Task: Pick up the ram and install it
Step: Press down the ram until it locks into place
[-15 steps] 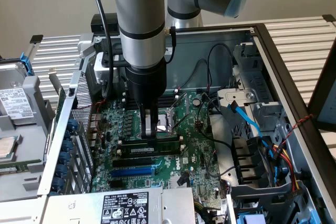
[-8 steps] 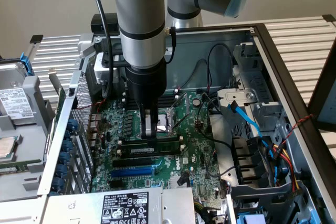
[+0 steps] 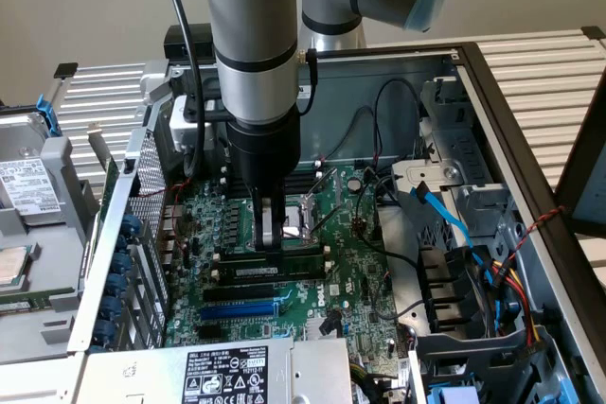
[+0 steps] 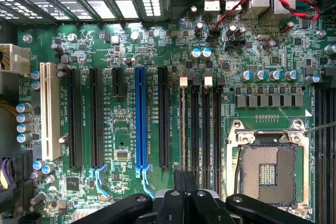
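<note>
Slatted benchtop (image 3: 559, 73) carries an opened computer case (image 3: 454, 120); closed tool (image 3: 272, 248) touches motherboard (image 3: 365, 276) slots.

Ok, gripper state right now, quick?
Gripper: shut, down at the memory slots; whether it holds the ram cannot be told.

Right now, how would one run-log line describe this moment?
gripper: shut | place: low over black memory slots | held: cannot tell

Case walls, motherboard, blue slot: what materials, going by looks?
Case wall: looks like bare sheet metal, dull grey, with folded edges. Motherboard: green circuit board, probably fibreglass laminate, semi-gloss, with printed white lettering. Blue slot: seems moulded plastic, glossy, with a clip at one end.
</note>
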`<state>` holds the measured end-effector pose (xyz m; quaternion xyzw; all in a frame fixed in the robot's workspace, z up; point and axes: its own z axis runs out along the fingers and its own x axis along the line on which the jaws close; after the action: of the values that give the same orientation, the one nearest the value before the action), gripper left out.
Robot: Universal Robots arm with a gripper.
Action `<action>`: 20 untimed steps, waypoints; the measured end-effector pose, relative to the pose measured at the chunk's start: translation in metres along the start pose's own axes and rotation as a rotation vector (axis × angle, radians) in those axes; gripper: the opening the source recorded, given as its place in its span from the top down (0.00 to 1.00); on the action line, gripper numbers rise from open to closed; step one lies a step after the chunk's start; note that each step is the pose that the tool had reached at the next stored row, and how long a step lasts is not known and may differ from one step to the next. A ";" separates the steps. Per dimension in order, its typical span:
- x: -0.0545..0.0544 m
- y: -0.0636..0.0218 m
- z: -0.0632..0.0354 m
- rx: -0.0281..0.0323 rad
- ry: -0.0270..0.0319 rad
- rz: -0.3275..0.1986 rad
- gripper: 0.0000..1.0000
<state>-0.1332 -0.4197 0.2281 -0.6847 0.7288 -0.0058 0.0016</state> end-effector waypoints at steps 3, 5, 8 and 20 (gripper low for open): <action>-0.001 0.0001 -0.0013 0.0019 -0.0019 0.000 0.90; -0.002 -0.0001 -0.0021 0.0028 -0.0016 0.000 0.90; -0.002 0.0001 -0.0025 0.0020 -0.0008 0.000 0.90; -0.002 0.0000 -0.0018 0.0024 -0.0075 0.000 0.90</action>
<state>-0.1331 -0.4181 0.2298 -0.6846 0.7289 -0.0041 0.0052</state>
